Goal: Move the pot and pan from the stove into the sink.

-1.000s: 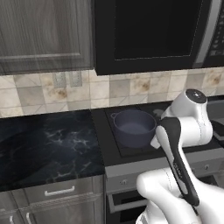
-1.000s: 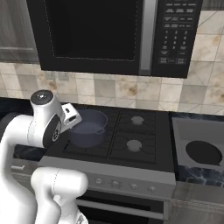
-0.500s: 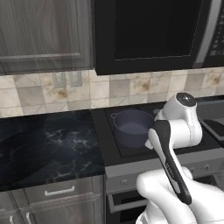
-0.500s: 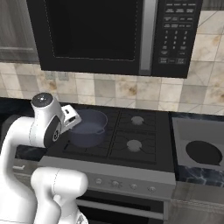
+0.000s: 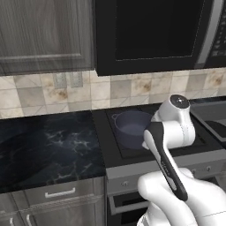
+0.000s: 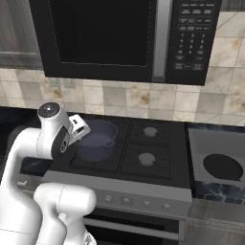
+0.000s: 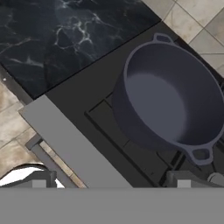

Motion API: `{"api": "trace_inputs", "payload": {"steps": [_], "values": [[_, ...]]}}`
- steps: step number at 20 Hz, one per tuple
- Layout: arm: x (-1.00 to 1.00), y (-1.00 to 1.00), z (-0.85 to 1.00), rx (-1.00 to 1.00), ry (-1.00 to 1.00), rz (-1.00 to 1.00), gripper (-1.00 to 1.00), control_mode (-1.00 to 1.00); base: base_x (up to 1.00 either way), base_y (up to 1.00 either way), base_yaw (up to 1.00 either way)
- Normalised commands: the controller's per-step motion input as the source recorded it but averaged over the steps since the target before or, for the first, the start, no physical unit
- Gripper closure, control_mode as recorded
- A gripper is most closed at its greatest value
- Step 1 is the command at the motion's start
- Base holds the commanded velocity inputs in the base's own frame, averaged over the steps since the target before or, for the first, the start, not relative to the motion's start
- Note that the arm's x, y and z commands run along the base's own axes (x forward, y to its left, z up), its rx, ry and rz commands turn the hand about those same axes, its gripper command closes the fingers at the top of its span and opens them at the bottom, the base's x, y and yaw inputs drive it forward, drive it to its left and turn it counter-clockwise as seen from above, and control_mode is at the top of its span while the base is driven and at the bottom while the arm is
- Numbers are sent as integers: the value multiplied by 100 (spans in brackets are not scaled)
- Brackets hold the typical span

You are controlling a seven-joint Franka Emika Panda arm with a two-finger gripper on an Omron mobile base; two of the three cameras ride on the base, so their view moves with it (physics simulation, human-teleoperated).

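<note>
- The arm [image 5: 170,145] is bending over the stove's [image 6: 143,155] front edge, its wrist sitting near the pot [image 6: 97,139] at the pot's 9 o'clock in the right base view.
- In the hand view the gripper [image 7: 111,181] is looking down with its fingers spread wide, one tip [image 7: 37,179] at 7 o'clock and the other at 5 o'clock, pinching nothing.
- The pot [image 7: 173,103] is sitting upright and empty on the stove's left side, filling the hand view toward 2 o'clock, apart from both tips.
- Its two loop handles are lying on a line running from 12 o'clock to 5 o'clock in the hand view; the nearer handle [image 7: 200,154] is pointing toward the right fingertip.
- In the left base view the pot [image 5: 131,128] is sitting at the arm's 9 o'clock, partly hidden by it.
- A dark marbled counter [image 5: 48,148] is running left of the stove, with drawers [image 5: 57,194] beneath.
- A tiled backsplash [image 6: 124,98] is standing behind, a black microwave [image 6: 124,38] hanging above the stove, and a wooden cabinet [image 5: 44,33] hanging at its left.
- At 3 o'clock in the right base view a grey sink [image 6: 203,143] with a dark round pan in it is set into the counter.
</note>
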Motion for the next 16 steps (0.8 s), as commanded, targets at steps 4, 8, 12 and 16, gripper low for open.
{"api": "trace_inputs", "payload": {"steps": [4,8,12,16], "values": [[25,0,-14,-3,0,0,-100,-100,0,0,0],[23,0,-14,-3,-1,0,-100,-100,0,0,0],[17,2,-13,0,-2,0,-100,-100,0,0,0],[16,2,-13,0,-4,0,-100,-100,0,0,0]]}}
